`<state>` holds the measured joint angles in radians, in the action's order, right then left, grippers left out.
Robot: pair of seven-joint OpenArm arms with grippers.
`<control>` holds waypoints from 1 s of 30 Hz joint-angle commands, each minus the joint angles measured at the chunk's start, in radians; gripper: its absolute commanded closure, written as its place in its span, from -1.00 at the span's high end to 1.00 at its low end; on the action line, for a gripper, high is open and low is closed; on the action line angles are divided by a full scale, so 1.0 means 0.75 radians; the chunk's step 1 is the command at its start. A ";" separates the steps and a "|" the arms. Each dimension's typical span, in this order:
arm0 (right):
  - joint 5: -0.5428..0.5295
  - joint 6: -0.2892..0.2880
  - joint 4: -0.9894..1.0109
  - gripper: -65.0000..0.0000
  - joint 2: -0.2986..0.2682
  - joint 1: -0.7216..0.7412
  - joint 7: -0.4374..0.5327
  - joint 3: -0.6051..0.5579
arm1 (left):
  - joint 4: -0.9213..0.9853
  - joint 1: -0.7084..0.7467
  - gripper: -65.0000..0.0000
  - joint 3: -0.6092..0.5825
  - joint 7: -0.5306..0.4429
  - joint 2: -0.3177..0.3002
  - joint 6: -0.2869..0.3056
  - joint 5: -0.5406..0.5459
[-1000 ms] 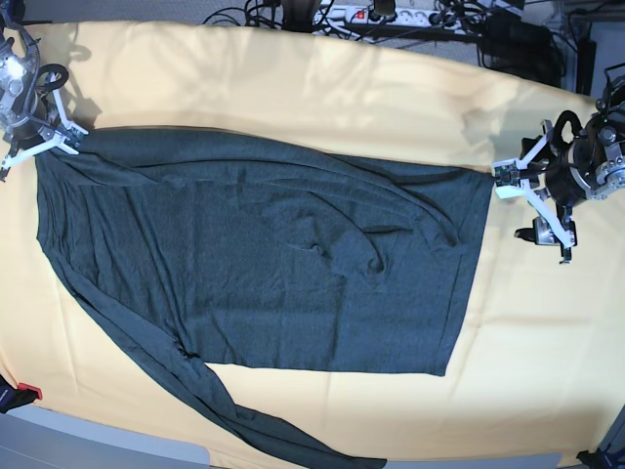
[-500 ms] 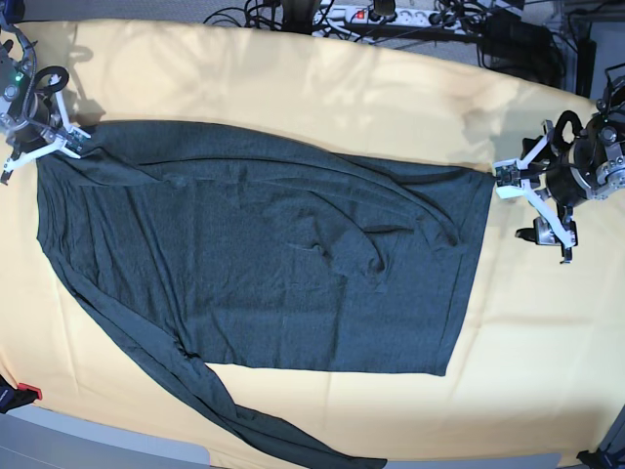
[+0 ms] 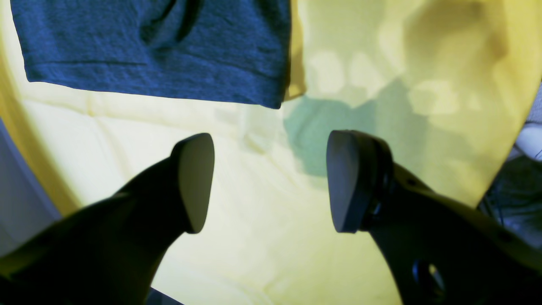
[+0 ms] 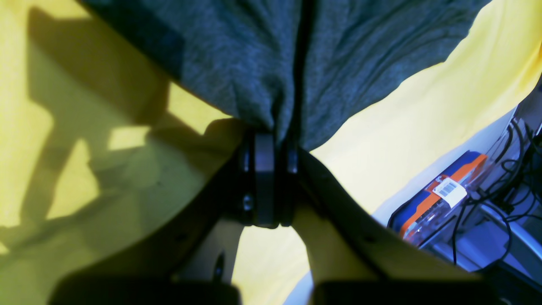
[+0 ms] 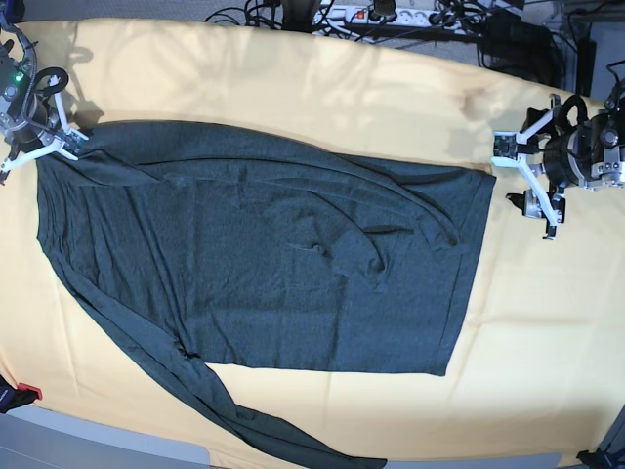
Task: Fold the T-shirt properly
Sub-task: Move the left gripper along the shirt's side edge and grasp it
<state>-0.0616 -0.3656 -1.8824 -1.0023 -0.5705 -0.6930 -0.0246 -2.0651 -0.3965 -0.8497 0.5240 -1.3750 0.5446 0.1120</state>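
the t-shirt (image 5: 264,264) is spread across the yellow cloth (image 5: 293,88), one sleeve trailing to the near edge. the right gripper (image 4: 271,140) is clamped on a far-corner bunch of the fabric; the left gripper (image 3: 271,182) is held apart, empty, just beside the hem. the pinched corner should be carried low and evenly, so that no creases are dragged in.

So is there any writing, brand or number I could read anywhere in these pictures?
None can be read.
T-shirt: plain, no print.
Yellow cloth: no text.
Blue and orange box: white barcode sticker, print too small and blurred to read.
Power strip: no legible marking.
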 commanded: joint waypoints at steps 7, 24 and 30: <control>0.012 0.027 -0.016 -1.00 -0.031 0.004 -0.007 0.019 | 0.171 -0.022 0.27 0.017 -0.152 0.048 -0.008 -0.157; 0.012 0.045 -0.016 -1.00 -0.031 0.004 -0.021 0.019 | 0.374 -0.022 0.26 0.017 -0.273 0.267 -0.007 -0.226; 0.013 0.045 -0.016 -1.00 -0.031 0.004 -0.021 0.019 | 0.394 -0.023 0.07 0.017 -0.282 0.284 -0.007 -0.251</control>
<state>-0.0612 -0.3462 -1.8824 -1.0023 -0.5705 -0.7040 -0.0242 -1.7645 -0.3958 -0.8497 0.3202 -1.1431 0.5480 -0.0719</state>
